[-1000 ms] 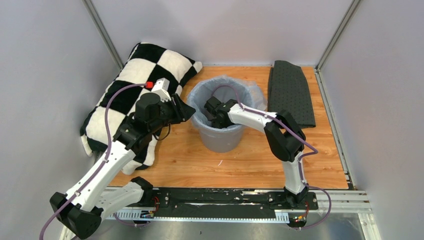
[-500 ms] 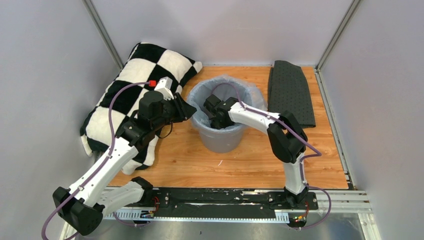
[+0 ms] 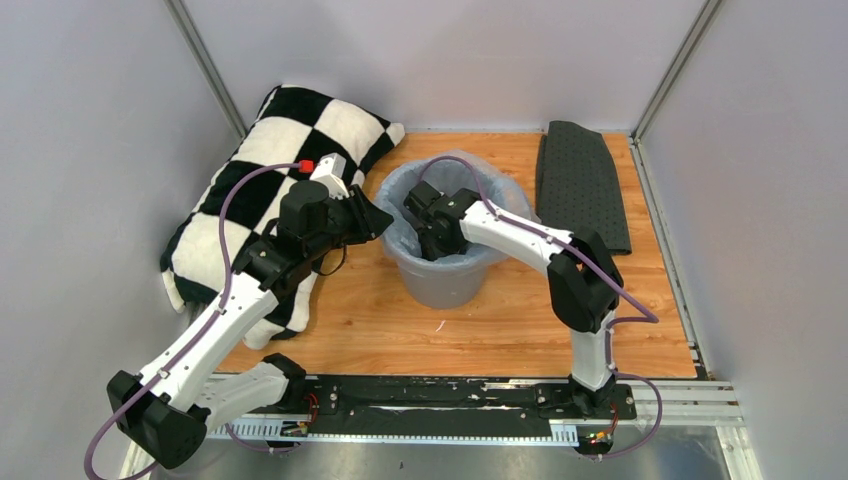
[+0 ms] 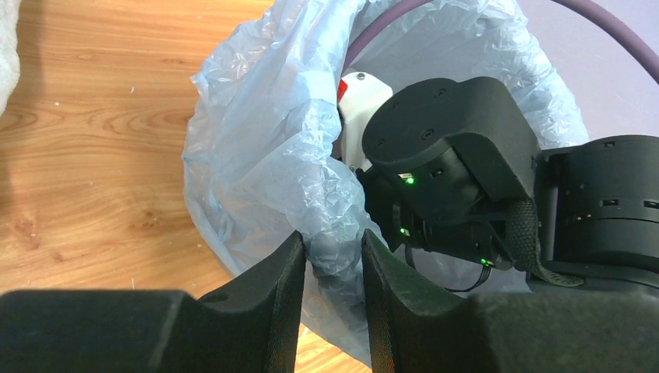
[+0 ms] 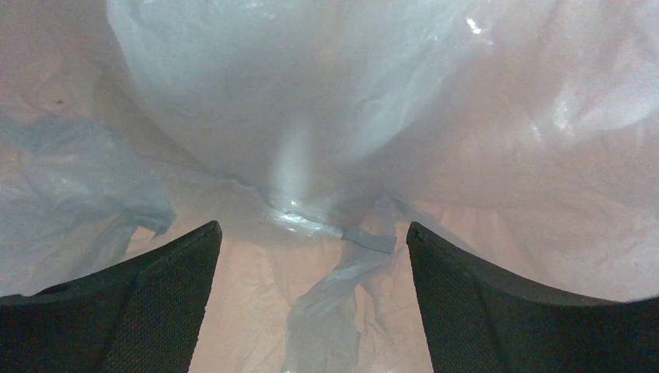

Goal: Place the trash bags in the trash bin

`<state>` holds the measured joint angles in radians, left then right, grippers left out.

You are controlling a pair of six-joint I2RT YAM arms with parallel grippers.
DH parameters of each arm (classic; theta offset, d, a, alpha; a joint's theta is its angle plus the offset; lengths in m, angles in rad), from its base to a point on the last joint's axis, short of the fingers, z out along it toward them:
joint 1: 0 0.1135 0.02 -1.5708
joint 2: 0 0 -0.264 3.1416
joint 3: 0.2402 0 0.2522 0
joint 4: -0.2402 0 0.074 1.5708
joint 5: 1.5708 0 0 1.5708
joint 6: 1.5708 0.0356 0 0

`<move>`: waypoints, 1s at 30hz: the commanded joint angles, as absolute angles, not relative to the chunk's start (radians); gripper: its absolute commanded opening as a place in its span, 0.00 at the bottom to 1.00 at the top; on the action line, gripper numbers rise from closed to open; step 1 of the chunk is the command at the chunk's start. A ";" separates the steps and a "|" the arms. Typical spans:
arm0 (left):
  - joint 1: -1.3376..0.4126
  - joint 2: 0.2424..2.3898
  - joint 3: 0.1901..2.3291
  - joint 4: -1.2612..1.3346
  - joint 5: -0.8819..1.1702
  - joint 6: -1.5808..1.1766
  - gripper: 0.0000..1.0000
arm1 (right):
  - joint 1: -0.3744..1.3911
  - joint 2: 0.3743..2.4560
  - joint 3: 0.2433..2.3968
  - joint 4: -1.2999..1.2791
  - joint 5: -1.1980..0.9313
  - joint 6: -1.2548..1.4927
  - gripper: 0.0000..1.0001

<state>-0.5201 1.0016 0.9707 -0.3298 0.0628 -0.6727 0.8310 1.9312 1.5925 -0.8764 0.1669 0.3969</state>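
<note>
The light grey trash bin (image 3: 440, 283) stands mid-table, lined with the pale blue trash bag (image 3: 395, 222), whose edge drapes over the rim. My left gripper (image 3: 378, 222) is at the bin's left rim, shut on the bag's rim fold; the left wrist view shows crinkled bag plastic (image 4: 264, 140) pinched in my left gripper (image 4: 332, 252). My right gripper (image 3: 432, 232) reaches down inside the bin; in the right wrist view it (image 5: 311, 233) is open, facing the bag's inner wall (image 5: 326, 101) and a twisted seam at the bottom.
A black-and-white checkered pillow (image 3: 270, 160) lies at the back left, under my left arm. A dark grey dotted cloth (image 3: 580, 185) lies at the back right. Grey walls enclose the wooden table (image 3: 500, 320).
My right gripper has risen a little inside the bin. My left arm has barely moved and stays at the bin's left rim.
</note>
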 commanded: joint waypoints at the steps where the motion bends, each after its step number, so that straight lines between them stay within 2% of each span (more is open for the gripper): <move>1: -0.525 1.011 0.986 -0.377 0.047 -0.651 0.33 | 0.841 1.880 1.603 -0.919 0.180 0.398 0.90; 11: -0.525 1.010 0.985 -0.384 0.041 -0.650 0.33 | 0.847 1.814 1.605 -0.921 0.168 0.402 0.80; 30: -0.526 1.006 0.977 -0.384 0.037 -0.655 0.33 | 0.862 1.680 1.710 -0.954 0.123 0.380 0.82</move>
<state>-0.5205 1.0016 0.9707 -0.3325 0.0555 -0.6724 0.8478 1.7386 1.6611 -0.9195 0.1463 0.3962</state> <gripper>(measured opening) 0.330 0.807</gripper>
